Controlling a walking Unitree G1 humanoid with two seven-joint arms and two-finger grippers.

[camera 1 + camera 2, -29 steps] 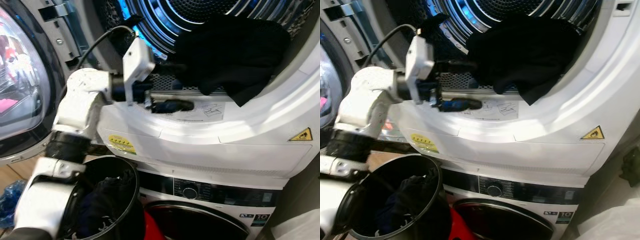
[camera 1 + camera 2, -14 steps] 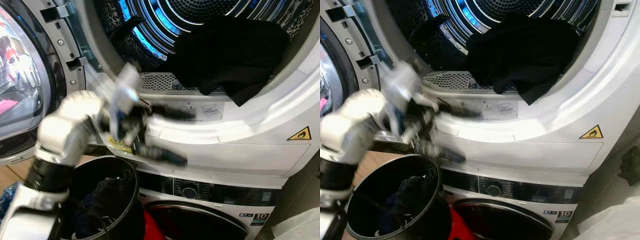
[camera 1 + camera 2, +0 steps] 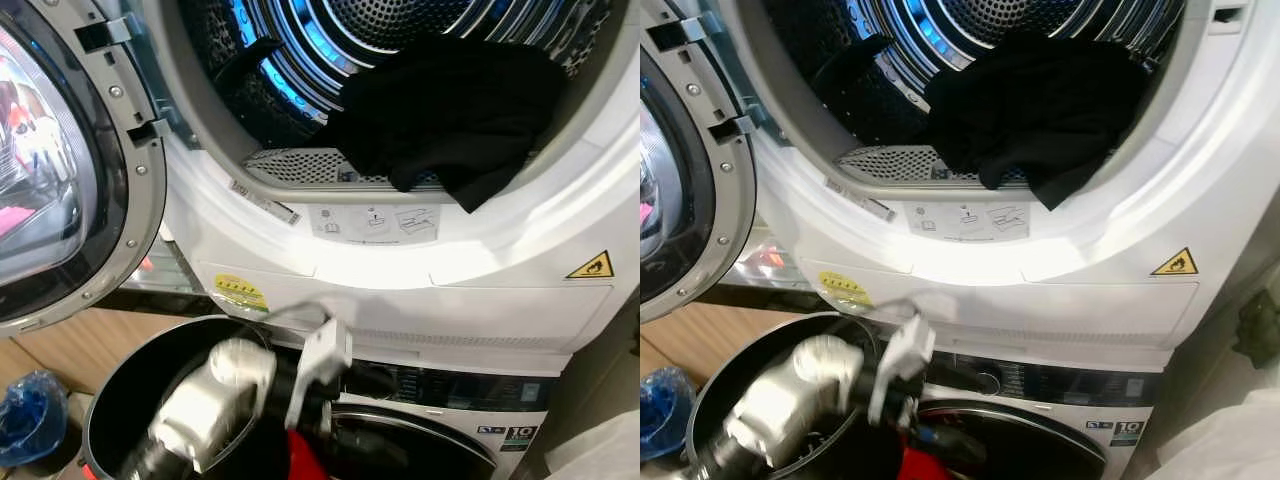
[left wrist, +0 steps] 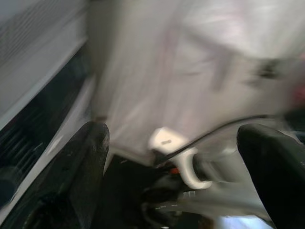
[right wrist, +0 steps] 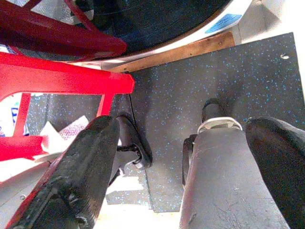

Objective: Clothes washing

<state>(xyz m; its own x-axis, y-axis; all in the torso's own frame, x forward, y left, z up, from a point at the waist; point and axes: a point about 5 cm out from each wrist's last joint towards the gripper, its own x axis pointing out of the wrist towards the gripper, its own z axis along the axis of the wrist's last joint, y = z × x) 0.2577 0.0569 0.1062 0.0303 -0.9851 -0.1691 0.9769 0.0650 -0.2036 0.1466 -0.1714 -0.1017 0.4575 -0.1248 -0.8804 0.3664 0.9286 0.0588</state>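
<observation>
A black garment (image 3: 455,105) hangs over the front lip of the open upper drum (image 3: 300,60), partly inside it. Below, at the left, stands a black round basket (image 3: 120,400) with dark clothes in it. My left arm (image 3: 215,395) reaches low across the basket's rim, blurred, in front of the lower machine. In the left wrist view my left gripper (image 4: 181,157) is open with nothing between its fingers (image 4: 88,157). My right gripper (image 5: 181,162) hangs open over the dark speckled floor (image 5: 190,81), holding nothing.
The upper machine's round door (image 3: 60,180) stands swung open at the left. The lower machine's control panel (image 3: 450,392) and dark door (image 3: 420,455) lie under the drum. A red stool (image 5: 57,76) stands beside it. A blue bag (image 3: 28,415) sits in a small bin.
My left arm has dropped from the drum's lip, where its gripper was beside the black garment, down to the basket. The garment stays on the lip.
</observation>
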